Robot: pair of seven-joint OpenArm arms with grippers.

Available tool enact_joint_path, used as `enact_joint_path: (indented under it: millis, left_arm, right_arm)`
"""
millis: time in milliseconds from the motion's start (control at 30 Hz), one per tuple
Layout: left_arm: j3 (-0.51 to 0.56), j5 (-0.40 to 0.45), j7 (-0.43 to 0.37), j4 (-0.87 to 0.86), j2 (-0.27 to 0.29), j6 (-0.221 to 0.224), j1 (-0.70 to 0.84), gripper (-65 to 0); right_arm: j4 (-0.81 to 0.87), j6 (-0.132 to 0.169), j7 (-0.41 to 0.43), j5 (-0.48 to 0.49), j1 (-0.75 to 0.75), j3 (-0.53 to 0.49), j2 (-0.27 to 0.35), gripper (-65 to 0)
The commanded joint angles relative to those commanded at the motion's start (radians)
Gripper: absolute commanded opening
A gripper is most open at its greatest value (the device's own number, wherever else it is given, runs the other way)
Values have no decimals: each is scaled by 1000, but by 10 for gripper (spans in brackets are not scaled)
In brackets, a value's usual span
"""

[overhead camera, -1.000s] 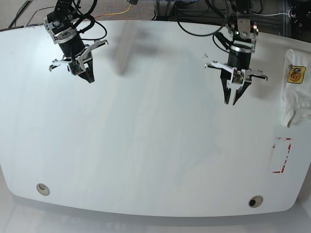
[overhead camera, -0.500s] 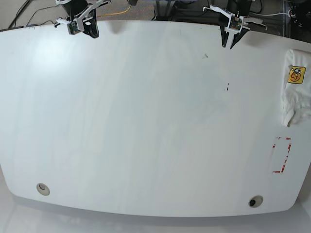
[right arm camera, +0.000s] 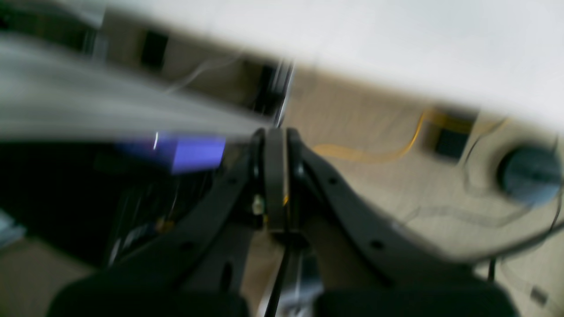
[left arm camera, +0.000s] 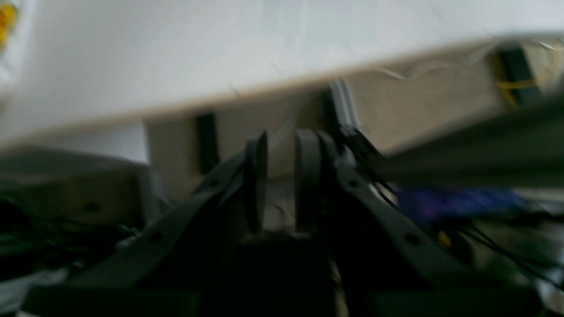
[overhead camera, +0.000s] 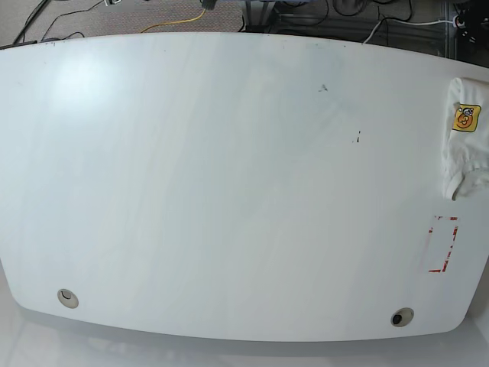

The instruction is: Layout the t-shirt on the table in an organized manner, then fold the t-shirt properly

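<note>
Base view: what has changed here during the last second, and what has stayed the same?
Both arms drew back toward the far edge of the table and have left the base view. The wrist views show the left gripper slightly open and the right gripper shut, both empty. The t-shirt stayed bunched at the table's right edge.

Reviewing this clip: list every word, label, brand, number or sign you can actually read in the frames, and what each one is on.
No text can be read in any view.
T-shirt: a yellow-orange cartoon graphic, any lettering too small to read.
Table: a red-outlined rectangle mark, no letters or numbers legible in it.
Both wrist views: too blurred to show any label.
</note>
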Motion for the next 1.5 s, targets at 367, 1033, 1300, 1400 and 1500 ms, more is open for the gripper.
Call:
enact_joint_path:
  millis: [367, 1033, 1300, 1400, 1500]
  left_arm:
    - [5, 2, 94, -396, -32, 0, -211, -558]
    - [0, 77, 94, -1046, -74, 2, -681, -560]
    - [-2, 77, 94, -1318, -95, 18, -863, -560]
    - [0, 78, 94, -1404, -110, 68, -914, -558]
    - [0, 80, 94, -1485, -112, 126, -963, -557]
  right_arm:
    - [-367, -8, 2, -2, 123, -104, 46, -647]
    - [-961, -41, 8, -127, 572, -201, 40, -647]
    - [-1129, -132, 97, -129, 692, -272, 46, -647]
    - [-1189, -153, 101, -129, 732, -285, 46, -647]
    - [-1244, -158, 104, -129, 770, -292, 46, -647]
